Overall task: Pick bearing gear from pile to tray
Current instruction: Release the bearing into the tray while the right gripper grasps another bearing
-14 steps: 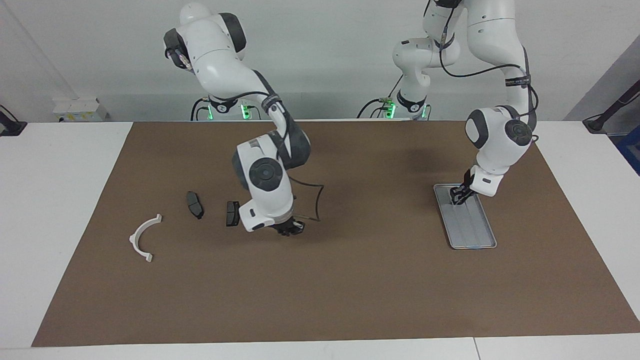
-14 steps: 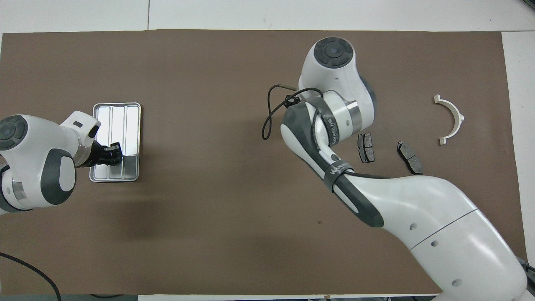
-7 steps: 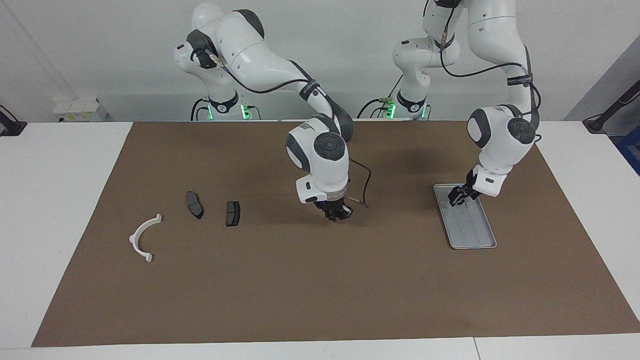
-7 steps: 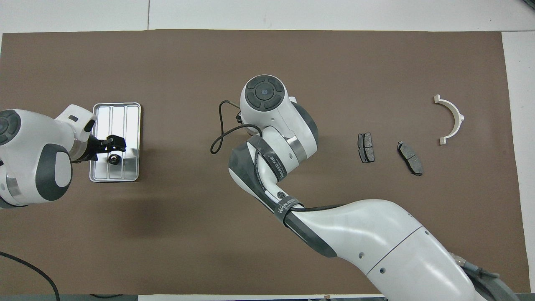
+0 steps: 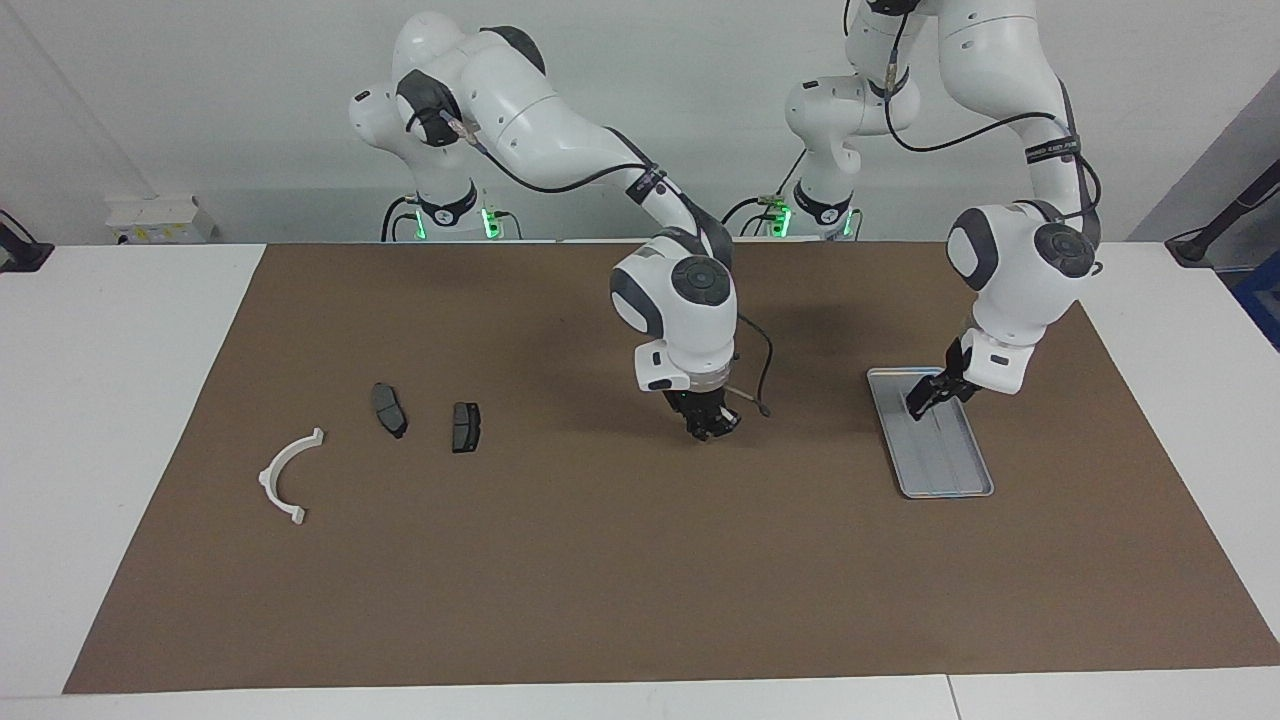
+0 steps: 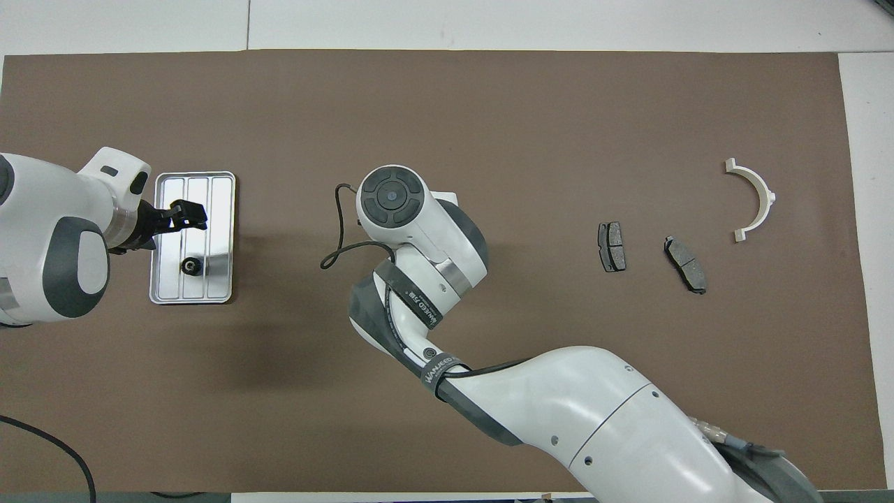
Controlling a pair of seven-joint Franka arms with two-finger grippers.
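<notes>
Left gripper (image 6: 187, 213) open, empty, over ribbed silver tray (image 6: 222, 209); small black round gear (image 6: 189, 265) inside. Right gripper (image 5: 712, 424) shut. Wrist band reads "WANJEED".

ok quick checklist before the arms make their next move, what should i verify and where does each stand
1. Small black gear lies flat in the tray: ok.
2. Left gripper open and free of the gear, up over the tray: ok.
3. Right gripper shut, over bare mat between the tray and the pile: ok.
4. Whether the right gripper carries a part: cannot tell.
5. Two dark plates and the white bracket lie apart from each other and from both arms: ok.
</notes>
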